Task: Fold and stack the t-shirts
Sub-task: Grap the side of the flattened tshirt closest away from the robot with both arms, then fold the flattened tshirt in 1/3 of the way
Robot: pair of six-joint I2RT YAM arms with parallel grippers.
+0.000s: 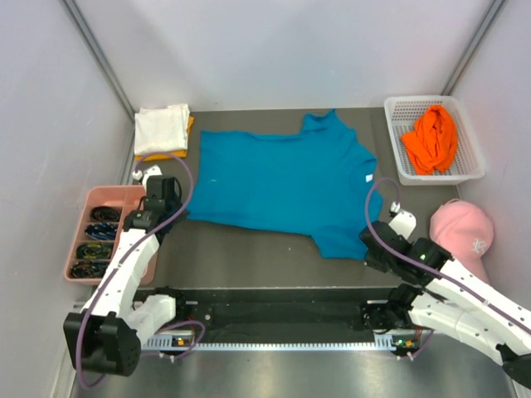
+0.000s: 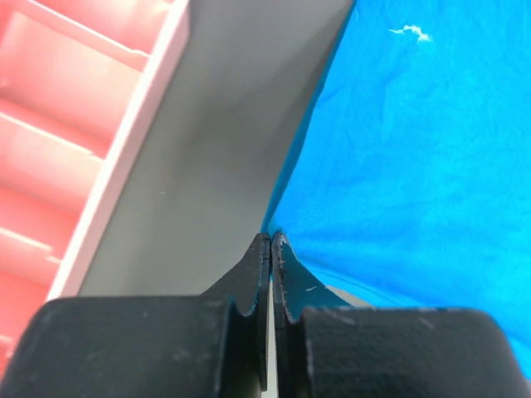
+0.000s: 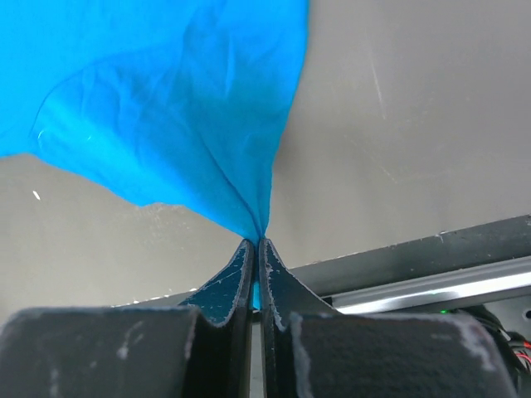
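**Teal shirt pinned at both near corners, fold not yet made**

We see the teal-blue shirt (image 1: 282, 186) spread mostly flat in the middle of the desk (image 1: 249, 249), with no fold in it yet. The left claw (image 2: 271, 240) is closed tight on the shirt's near-left corner. The right claw (image 3: 255, 245) is clamped on the near-right corner, and cloth tents up to its tips. We judge this as the start of the first fold on this shirt.

Done so far, by the look of it: the white shirt (image 1: 160, 128) sits folded at the far left on top of the yellow-orange shirt (image 1: 190, 126), of which only an edge shows. That makes two stacked.

Left to do: fold the teal one and add it to the pile. The bright orange shirt (image 1: 431, 137) lies crumpled in the white basket (image 1: 394, 108) at far right, untouched. We put the task at roughly half done.

The pink cap (image 1: 460, 228) sits by the right arm and the pink tray (image 1: 87, 199) by the left; neither is part of the job.
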